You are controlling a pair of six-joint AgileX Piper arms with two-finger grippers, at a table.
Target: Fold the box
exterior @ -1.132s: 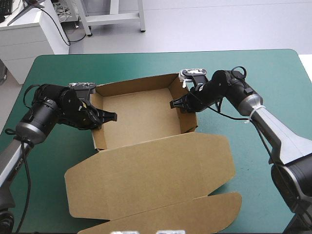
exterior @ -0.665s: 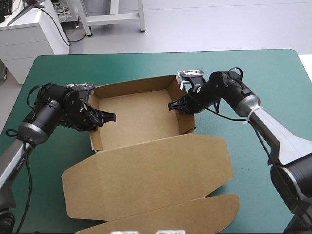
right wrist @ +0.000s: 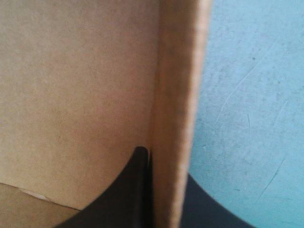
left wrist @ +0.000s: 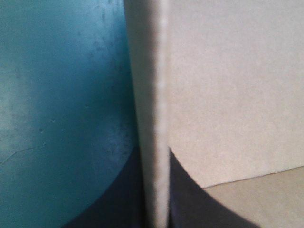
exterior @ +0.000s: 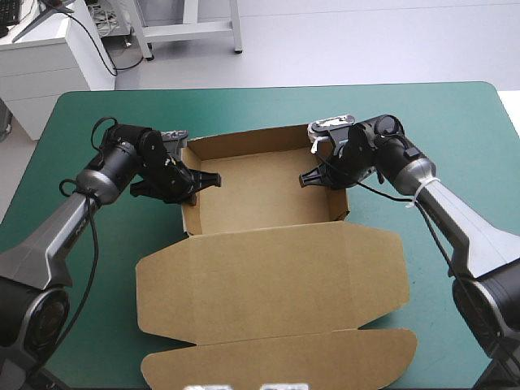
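Observation:
The brown box (exterior: pixel 260 195) stands mid-table as an open tray with its walls raised, and its lid (exterior: pixel 268 284) lies flat toward the near edge. My left gripper (exterior: pixel 195 180) is shut on the tray's left wall. In the left wrist view that wall's edge (left wrist: pixel 152 95) runs up between the black fingers (left wrist: pixel 187 199), one inside and one outside. My right gripper (exterior: pixel 319 175) is shut on the right wall. In the right wrist view that wall (right wrist: pixel 175 95) stands between the fingers (right wrist: pixel 128 190), beside the tray's inner face (right wrist: pixel 71 95).
The teal-green cover (exterior: pixel 455 122) shows bare on both sides of the box and along the far edge. The lid's front flap (exterior: pixel 284 361) reaches close to the table's near edge.
The box has slid to the right across the table, both grippers moving with it. The left arm now reaches farther in, and the lid lies more toward the right.

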